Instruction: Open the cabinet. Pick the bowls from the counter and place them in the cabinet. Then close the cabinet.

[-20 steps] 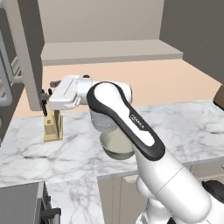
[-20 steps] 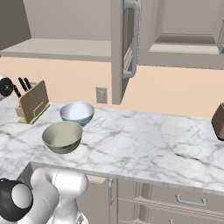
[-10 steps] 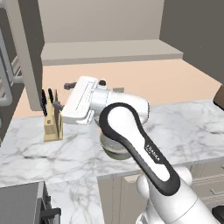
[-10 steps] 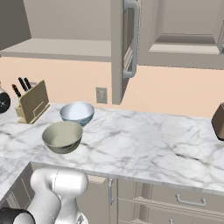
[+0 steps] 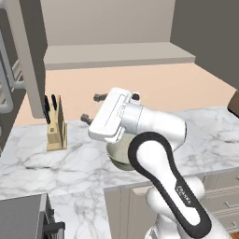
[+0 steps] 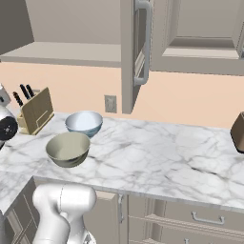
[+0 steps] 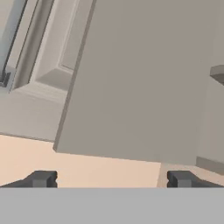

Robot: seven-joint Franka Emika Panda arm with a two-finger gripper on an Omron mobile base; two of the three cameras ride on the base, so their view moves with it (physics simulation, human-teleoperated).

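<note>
Right base view, left of centre: the pale blue-white bowl and the olive-beige bowl sit just beside each other on the marble worktop, below the cabinet with its door swung open. Left base view centre shows the gripper, fingers spread and empty, beside a knife block.

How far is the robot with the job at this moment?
Done: the cabinet is open, its doors swung out and the beige shelf showing. In hand: nothing yet; the tool is open and empty, up in the air near the knife block. Left: both bowls, the pale blue-white one and the olive-beige one, are on the counter; they must go in, then the doors shut.
</note>
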